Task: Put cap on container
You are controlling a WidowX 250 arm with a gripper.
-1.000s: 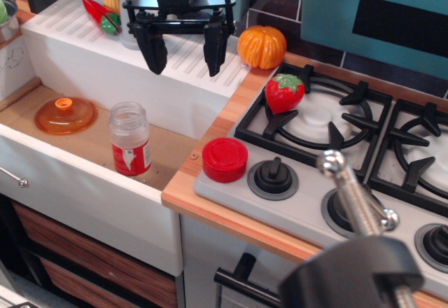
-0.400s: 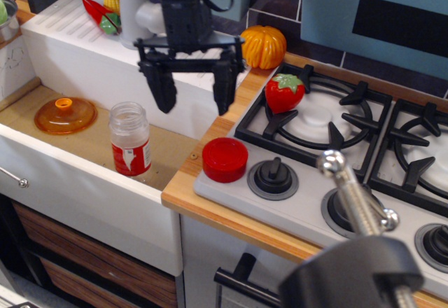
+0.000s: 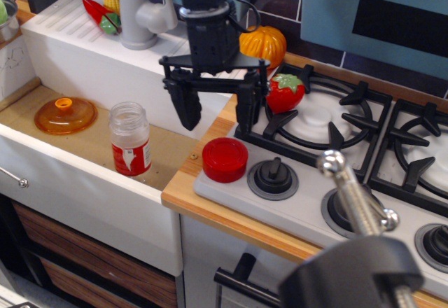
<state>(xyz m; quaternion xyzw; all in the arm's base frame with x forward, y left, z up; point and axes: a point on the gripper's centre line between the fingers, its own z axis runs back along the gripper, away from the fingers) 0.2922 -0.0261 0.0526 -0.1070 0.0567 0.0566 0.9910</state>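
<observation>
So the cap (image 3: 225, 159) is sitting on the front corner of the stove (image 3: 329, 154), right beside a black knob (image 3: 272, 176). The container (image 3: 130, 138) is standing upright and uncapped down in the sink (image 3: 84, 182). Just behind the cap the gripper (image 3: 215, 113) is hovering, jaws spread wide and holding nothing.

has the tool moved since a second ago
Yes. The tool has moved right and down, away from the faucet, and now hangs open above the red cap.
</observation>
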